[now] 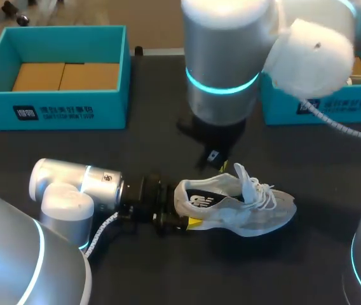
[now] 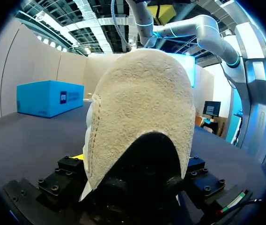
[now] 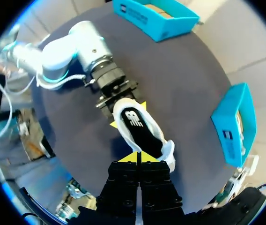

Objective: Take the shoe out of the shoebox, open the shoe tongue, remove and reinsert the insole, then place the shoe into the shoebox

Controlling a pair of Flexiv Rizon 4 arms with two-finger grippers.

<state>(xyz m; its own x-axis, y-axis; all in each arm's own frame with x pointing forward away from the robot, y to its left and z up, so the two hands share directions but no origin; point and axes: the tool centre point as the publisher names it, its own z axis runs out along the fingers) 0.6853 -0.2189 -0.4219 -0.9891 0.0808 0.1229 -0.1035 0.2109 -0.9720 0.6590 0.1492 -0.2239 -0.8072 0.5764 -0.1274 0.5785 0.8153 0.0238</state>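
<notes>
Now left gripper (image 1: 180,207) clamps shoe (image 1: 250,210) heel, lower centre, head view — right gripper (image 3: 137,158), tips together, should pinch insole (image 3: 138,127) edge.

Two shoeboxes (image 1: 56,108) (image 1: 323,108), two arms (image 1: 72,184) (image 1: 222,57), one unboxed shoe (image 1: 231,206).

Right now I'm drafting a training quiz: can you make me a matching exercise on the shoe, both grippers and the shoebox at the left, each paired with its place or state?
Things:
1. shoe
2. left gripper
3. right gripper
4. left shoebox

Places or states:
A. fingers shut together, over the shoe
B. brown cardboard inside
C. lying on the table
D. shut on the shoe's heel

Pairs: 1-C, 2-D, 3-A, 4-B
</notes>
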